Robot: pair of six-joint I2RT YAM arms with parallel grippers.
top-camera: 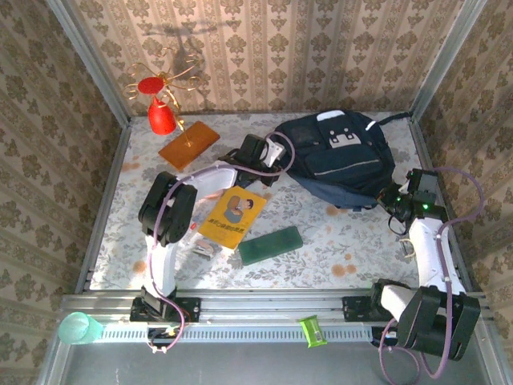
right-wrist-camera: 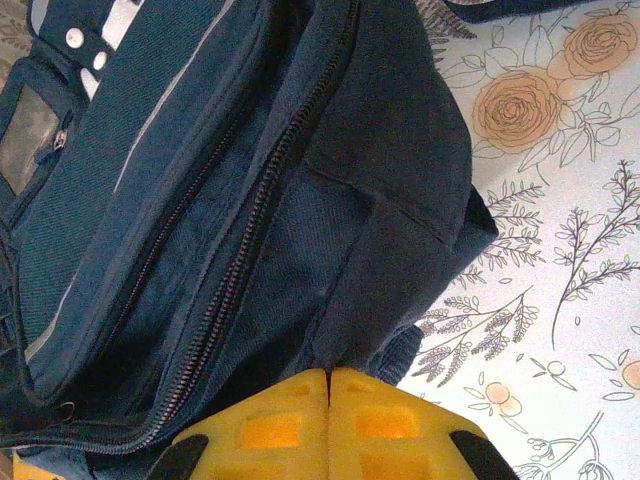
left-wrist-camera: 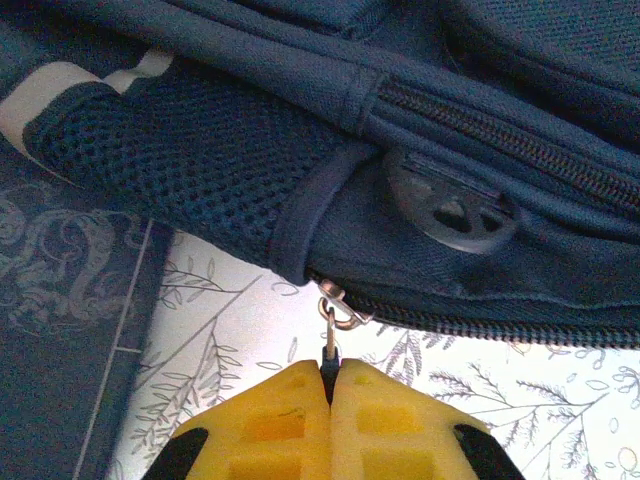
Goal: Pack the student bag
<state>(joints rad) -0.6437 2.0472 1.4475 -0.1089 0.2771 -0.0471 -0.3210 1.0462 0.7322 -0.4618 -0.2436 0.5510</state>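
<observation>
We see the student bag [top-camera: 341, 156] lying at the tabletop's [top-camera: 337, 249] far right, between both hands. Our left hand [left-wrist-camera: 330, 375] is clamped on its zipper pull [left-wrist-camera: 331, 325], and the zip runs off rightward in the wrist view. Our right hand [right-wrist-camera: 328, 378] is closed and seems to pinch the bag's opposite edge.

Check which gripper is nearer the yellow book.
Left. The left gripper, pinching the zipper pull of the student bag, sits just beyond the yellow book; the right gripper clamps the bag's right edge.

On the table [top-camera: 361, 241], student bag [top-camera: 345, 152] far right, book [top-camera: 232, 218] and case [top-camera: 270, 245] nearer, leftward
</observation>
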